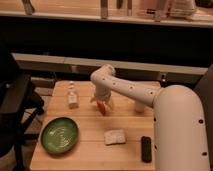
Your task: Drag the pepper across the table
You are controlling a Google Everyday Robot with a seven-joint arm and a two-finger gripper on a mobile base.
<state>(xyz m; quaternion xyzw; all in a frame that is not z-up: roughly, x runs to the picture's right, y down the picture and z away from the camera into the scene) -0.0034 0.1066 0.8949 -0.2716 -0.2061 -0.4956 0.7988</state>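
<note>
Red-orange pepper (102, 108) lies at centre frame on the wooden table (90, 152), between the open, spread jaws of the gripper (102, 103). Risk: dragged unclamped, the pepper may roll loose. A path toward lower frame would strike the pale sponge (115, 136).

Likely a café or break area. A long light-wood counter (100, 40) runs behind the wood surface (90, 147) and black chair (15, 102)
</note>
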